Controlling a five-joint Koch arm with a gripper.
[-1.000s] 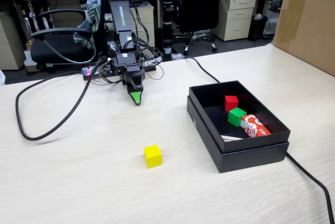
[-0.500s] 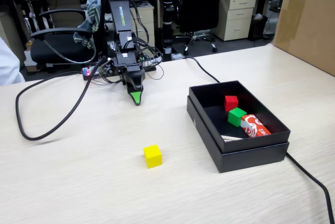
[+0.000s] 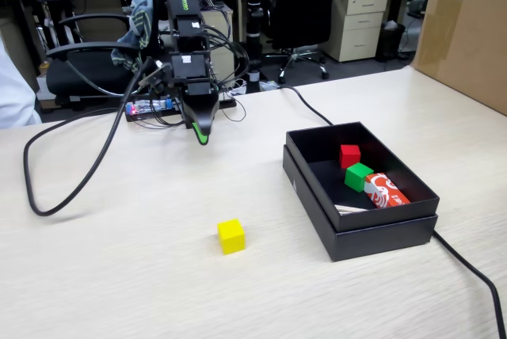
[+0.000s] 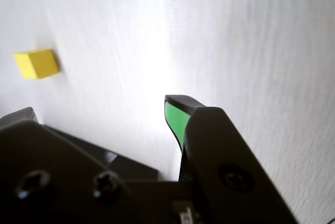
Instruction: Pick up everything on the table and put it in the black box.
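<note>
The arm stands folded near the table's (image 3: 119, 276) far edge, its gripper (image 4: 99, 111) pointing down, jaws spread wide and empty, green pads (image 4: 175, 119) showing. The plain yellow cube (image 3: 231, 236) sits on pale wood-grain, well apart. The matte black box (image 3: 380, 236) holds a red cube (image 3: 349, 155), a green cube (image 3: 358, 176) and a red-and-white packet (image 3: 386, 190); its print is unreadable.

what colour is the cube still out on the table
Bright yellow, plain-faced. The cube shows best in the fixed view, alone on the table, outside the black box.
</note>
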